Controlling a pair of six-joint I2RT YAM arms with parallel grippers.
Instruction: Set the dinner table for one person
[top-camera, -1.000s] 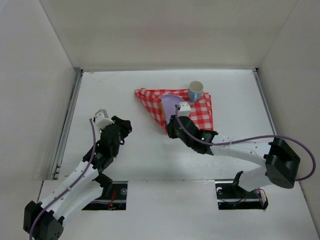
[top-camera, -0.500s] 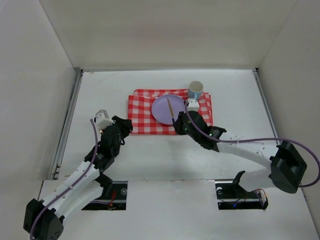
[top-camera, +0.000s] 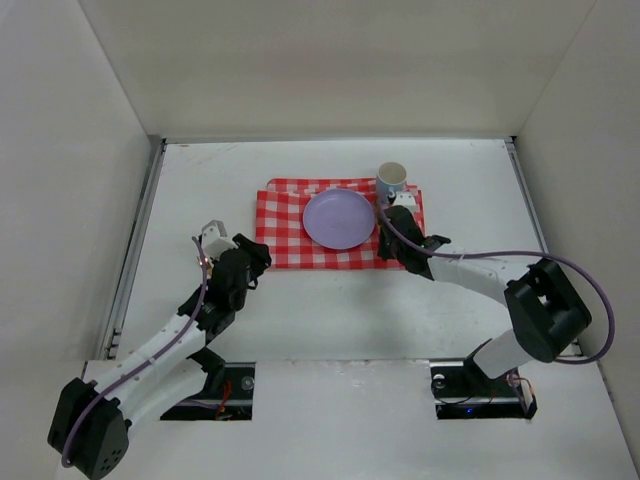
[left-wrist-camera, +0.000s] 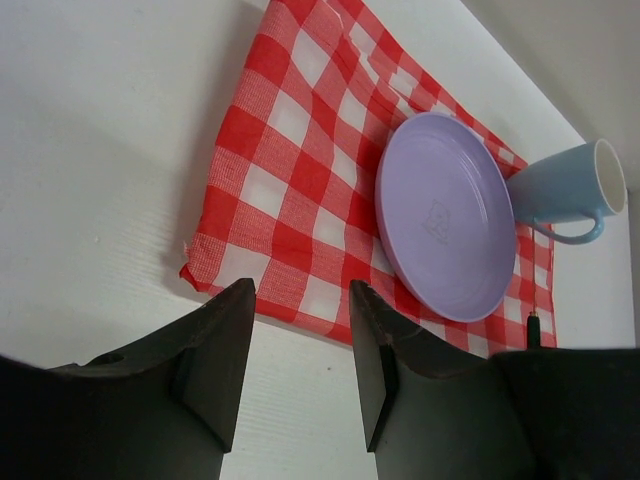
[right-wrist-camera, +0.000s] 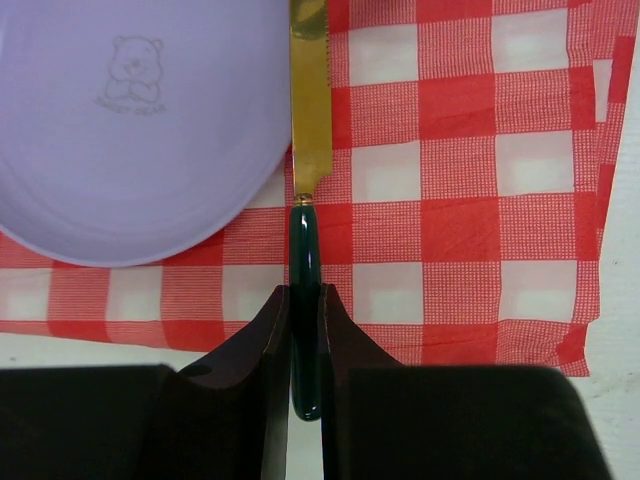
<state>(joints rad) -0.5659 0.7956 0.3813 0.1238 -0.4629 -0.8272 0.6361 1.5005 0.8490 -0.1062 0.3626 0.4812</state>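
Setting partly laid. The red-and-white checkered cloth (top-camera: 285, 245) lies spread flat on the white table (top-camera: 200, 200), mid-field toward the far side. A lilac plate (top-camera: 340, 218) with a small bear print sits centred on it, and a light blue mug (top-camera: 391, 180) stands at the cloth's far right corner, just beside the plate. Your right gripper (right-wrist-camera: 305, 320) is clenched on the dark green handle of a gold-bladed knife (right-wrist-camera: 309, 150), blade pointing away from the arm and running along the plate's right rim, touching or just beside it. Cannot tell whether the knife already rests on the cloth or hangs just above. Your left gripper (left-wrist-camera: 300, 330) is released and holds nothing, jaws spread, low over bare table off the cloth's near left corner. Judgement: the knife wants setting down and letting go, and that looks like the step in hand. No fork, spoon or napkin shows in any view. Watch the blade against the plate rim. The mug handle sits near the knife's far end.
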